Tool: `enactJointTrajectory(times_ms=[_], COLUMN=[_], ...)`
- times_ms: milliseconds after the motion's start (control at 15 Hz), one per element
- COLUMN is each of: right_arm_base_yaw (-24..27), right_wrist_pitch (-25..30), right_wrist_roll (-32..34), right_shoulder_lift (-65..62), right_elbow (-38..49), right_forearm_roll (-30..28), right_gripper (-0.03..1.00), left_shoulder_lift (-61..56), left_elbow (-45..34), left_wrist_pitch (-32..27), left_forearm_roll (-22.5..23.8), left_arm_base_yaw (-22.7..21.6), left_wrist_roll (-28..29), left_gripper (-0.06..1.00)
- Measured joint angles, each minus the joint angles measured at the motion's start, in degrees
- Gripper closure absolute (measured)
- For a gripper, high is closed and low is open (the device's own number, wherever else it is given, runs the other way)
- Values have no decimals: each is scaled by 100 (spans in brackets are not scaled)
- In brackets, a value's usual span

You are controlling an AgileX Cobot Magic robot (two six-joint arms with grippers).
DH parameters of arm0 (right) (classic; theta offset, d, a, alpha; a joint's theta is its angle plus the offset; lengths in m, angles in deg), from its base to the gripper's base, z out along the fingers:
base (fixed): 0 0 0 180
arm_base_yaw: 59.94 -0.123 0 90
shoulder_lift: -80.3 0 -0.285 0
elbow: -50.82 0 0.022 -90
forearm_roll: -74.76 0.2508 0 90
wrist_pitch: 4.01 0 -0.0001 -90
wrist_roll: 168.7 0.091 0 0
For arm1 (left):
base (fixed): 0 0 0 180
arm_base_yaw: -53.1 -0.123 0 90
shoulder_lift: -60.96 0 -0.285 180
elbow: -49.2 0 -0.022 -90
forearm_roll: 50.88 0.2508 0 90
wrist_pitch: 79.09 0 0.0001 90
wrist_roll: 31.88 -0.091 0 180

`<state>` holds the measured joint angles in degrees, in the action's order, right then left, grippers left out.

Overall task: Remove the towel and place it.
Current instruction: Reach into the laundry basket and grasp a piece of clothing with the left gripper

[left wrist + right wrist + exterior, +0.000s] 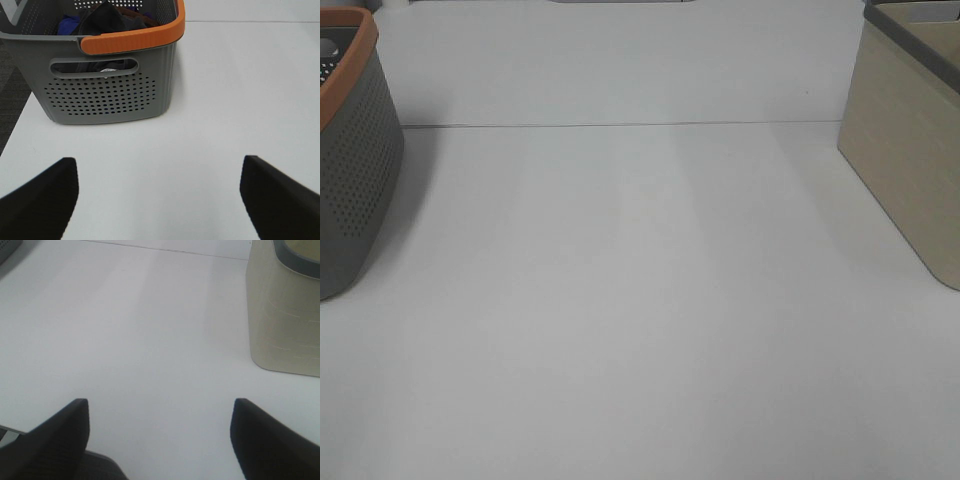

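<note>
Starting at your left, you have one grey perforated basket (355, 170) with an orange rim (135, 37), standing at the left side of the white table (640, 320). A heap of dark fabric lies inside it. The towel (102, 17) appears to be the black cloth on top of that heap, beside a scrap of blue cloth (67, 25), though you cannot make out its edges. One handle slot (95, 66) shows in the basket's near wall. Your left gripper (157, 165) hovers over bare table short of the basket, its two fingers (45, 195) spread wide and holding nothing. Your right gripper (160, 402) also has its two fingers (270, 435) wide apart and empty above the table. One beige bin (905, 150) stands at the far right.
</note>
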<state>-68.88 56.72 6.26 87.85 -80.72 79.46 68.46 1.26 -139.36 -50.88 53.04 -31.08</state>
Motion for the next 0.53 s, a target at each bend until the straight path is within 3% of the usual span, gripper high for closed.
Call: enactJointTrajectory(times_ms=[533], right_arm_base_yaw=[0], right_wrist_pitch=[0], right_wrist_roll=[0], right_shoulder_lift=[0], right_elbow=[0], right_forearm_roll=[0], right_gripper=[20], left_shoulder_lift=[0], left_elbow=[0], left_wrist_pitch=[0], left_forearm_roll=[0], left_arm_base_yaw=[0], left_wrist_roll=[0], left_gripper=[17])
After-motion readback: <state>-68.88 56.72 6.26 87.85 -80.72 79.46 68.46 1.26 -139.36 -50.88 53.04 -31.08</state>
